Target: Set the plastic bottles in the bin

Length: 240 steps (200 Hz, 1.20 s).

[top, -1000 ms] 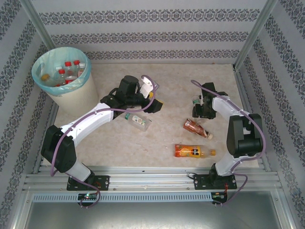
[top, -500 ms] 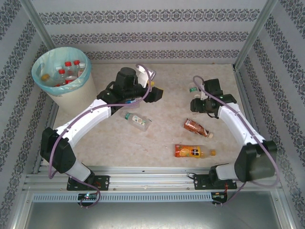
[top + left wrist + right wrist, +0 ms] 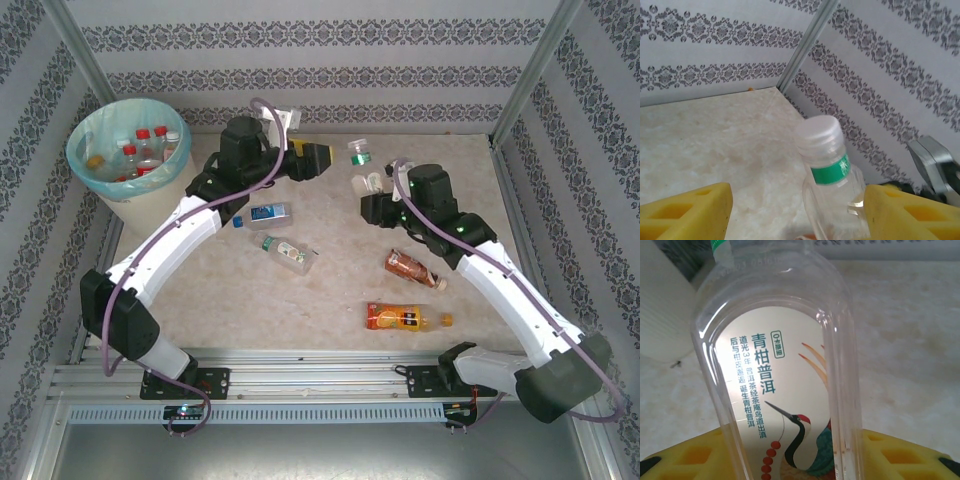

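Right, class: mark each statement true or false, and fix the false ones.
1. The orange plastic bottle lies on the table. True.
2. The round cream bin with the teal liner is empty. False: it holds red-capped clear bottles.
3. The right hand grips a clear plastic bottle with a crane label. True.
4. The left hand is shut on the blue-labelled clear bottle. False: it is open; that bottle lies on the table.

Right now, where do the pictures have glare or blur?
Top external: even light, sharp, only faint shadows. Left wrist: the yellow fingers are soft at the edge. Right wrist: white glints on the clear bottle; the table behind is blurred.
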Motion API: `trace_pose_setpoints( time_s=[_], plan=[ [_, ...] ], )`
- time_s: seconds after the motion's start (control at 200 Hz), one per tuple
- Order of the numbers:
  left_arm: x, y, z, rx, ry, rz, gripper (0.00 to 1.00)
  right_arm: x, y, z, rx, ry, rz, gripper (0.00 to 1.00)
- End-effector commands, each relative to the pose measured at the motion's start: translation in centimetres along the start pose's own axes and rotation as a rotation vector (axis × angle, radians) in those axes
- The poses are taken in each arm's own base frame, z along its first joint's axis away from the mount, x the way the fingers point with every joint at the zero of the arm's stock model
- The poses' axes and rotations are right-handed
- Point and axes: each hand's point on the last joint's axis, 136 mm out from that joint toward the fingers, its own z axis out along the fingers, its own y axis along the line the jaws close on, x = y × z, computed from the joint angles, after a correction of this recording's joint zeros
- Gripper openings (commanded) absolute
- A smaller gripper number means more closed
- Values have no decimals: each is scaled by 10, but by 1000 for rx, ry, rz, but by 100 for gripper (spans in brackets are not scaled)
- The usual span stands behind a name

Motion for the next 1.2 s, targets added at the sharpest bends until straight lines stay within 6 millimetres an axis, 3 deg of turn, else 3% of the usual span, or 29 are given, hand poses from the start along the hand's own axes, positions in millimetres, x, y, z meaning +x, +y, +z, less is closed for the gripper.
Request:
trace_pose_setpoints(
  time_s=[0.0, 0.28, 0.4, 0.55, 0.809, 0.904, 0.969, 1.049, 1.104, 1.194],
  plan=[
    [-12, -7, 6, 120, -41, -106, 70, -23, 35, -7, -132, -91, 9, 47],
    [-7, -19, 9, 218, 1, -144, 65, -14, 70, 0, -228, -59, -17, 46],
    [0, -17, 9, 218, 18, -154, 62, -14, 78, 2, -243, -56, -26, 47],
    [0, -18, 6, 223, 8, -165, 65, -16, 82, 1, -247, -57, -36, 46],
    [-3, -19, 3, 205, 0, -142, 29, -17, 85, -1, -248, -63, -48, 47],
    [-9, -20, -1, 192, -16, -120, 22, -19, 83, -2, -235, -71, -41, 58],
    [-19, -22, -8, 176, -39, -92, 17, -23, 81, -4, -220, -87, -30, 72],
    [-46, -20, -27, 126, -99, -36, 7, -31, 77, -9, -189, -117, -14, 90],
    [-72, -12, -50, 62, -171, 2, 0, -35, 75, -11, -173, -134, -14, 94],
    [-118, 16, -100, -76, -308, 44, 0, -39, 73, -15, -163, -158, -35, 96]
  ],
)
